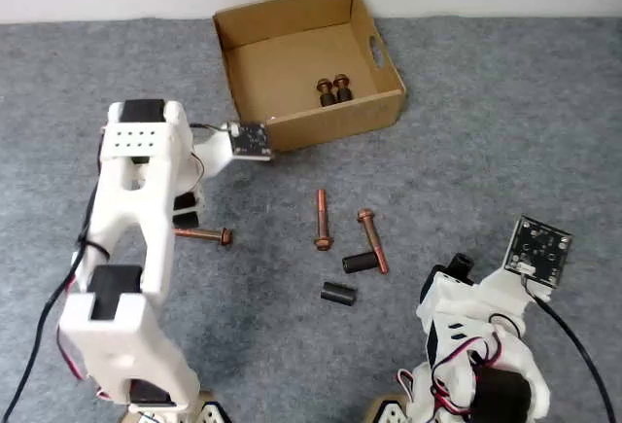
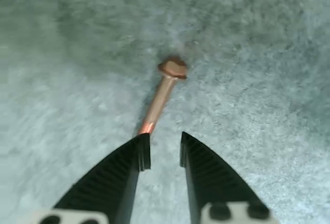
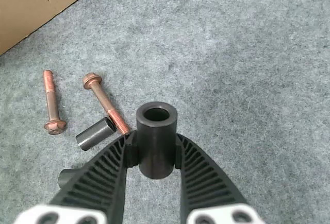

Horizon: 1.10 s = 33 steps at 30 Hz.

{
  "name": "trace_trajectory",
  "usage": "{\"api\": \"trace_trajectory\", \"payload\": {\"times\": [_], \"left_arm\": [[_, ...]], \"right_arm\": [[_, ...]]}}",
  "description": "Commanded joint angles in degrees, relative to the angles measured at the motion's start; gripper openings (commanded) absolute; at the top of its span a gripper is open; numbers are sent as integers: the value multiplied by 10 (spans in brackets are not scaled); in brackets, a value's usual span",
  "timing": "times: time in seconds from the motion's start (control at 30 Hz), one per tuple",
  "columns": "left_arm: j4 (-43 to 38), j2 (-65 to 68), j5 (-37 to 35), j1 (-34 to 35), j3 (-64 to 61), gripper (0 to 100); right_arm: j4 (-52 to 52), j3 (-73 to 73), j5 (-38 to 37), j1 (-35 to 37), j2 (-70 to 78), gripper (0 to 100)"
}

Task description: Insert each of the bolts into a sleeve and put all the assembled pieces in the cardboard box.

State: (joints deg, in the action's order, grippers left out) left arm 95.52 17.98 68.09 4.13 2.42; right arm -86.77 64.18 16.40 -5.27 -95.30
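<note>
From the wrist, a sleeve (image 3: 156, 141) is seen clamped in right jaws; left jaws parted at one of three bolts (image 2: 164, 92); two sleeves (image 1: 338, 294) loose.

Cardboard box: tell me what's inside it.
Inside the cardboard box, two sleeved bolts stand side by side on the near right part of its floor. The near wall hides the floor strip directly behind it, so anything lying there cannot be seen.

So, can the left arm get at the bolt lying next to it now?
Probably yes: the left gripper is open, and the bolt lies on the carpet just ahead of it, with nothing between them.
</note>
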Motion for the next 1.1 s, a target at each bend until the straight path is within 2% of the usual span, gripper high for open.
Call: {"api": "trace_trajectory", "payload": {"times": [0.0,0.17,0.57,0.93,1.07], "left_arm": [[-9,17,24,1,26,113],[-9,45,25,1,52,175],[-8,156,23,-10,133,176],[-4,258,23,-45,199,91],[-4,268,-7,-47,203,50]], "right_arm": [[12,-2,-8,-6,5,8],[12,-2,-8,-6,5,8],[12,-2,-8,-6,5,8],[12,-1,-8,-6,5,8],[12,-1,-8,-3,5,8]]}}
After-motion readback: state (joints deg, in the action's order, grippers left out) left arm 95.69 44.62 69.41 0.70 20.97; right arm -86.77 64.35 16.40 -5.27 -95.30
